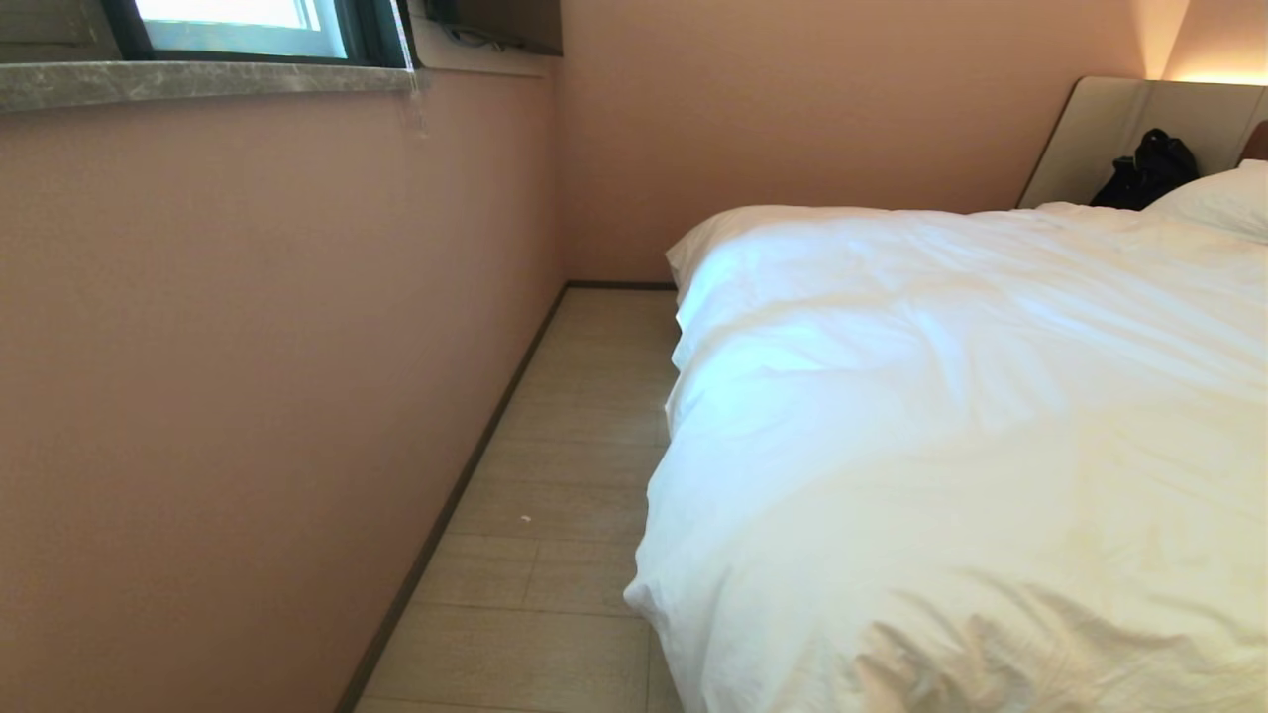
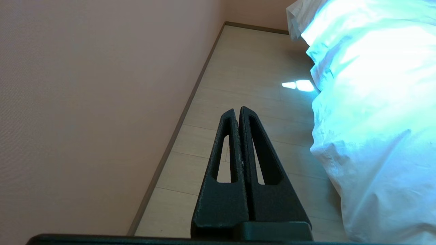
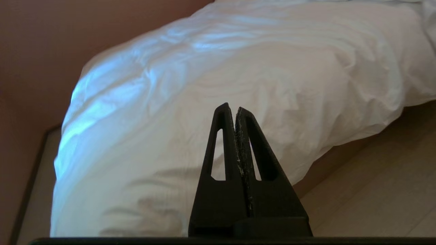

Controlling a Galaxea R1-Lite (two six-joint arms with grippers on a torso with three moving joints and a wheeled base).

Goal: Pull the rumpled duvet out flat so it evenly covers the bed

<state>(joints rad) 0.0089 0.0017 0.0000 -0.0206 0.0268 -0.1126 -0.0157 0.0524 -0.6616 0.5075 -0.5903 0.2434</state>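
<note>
The puffy white duvet (image 1: 971, 426) lies spread over the bed, softly wrinkled, its near corner drooping over the bed's foot and side. A beige padded headboard (image 1: 1109, 139) rises at the far right. Neither arm shows in the head view. In the left wrist view my left gripper (image 2: 237, 109) is shut and empty over the floor strip, with the duvet (image 2: 371, 102) hanging beside it. In the right wrist view my right gripper (image 3: 229, 107) is shut and empty, pointing at the duvet's (image 3: 238, 68) draped corner and apart from it. The brown bed base (image 3: 337, 160) shows under the hem.
A pink wall (image 1: 248, 376) with a window sill (image 1: 198, 81) runs along the left, leaving a narrow wooden floor strip (image 1: 565, 495) beside the bed. A white pillow (image 1: 1223, 198) and a black bag (image 1: 1149, 168) rest by the headboard.
</note>
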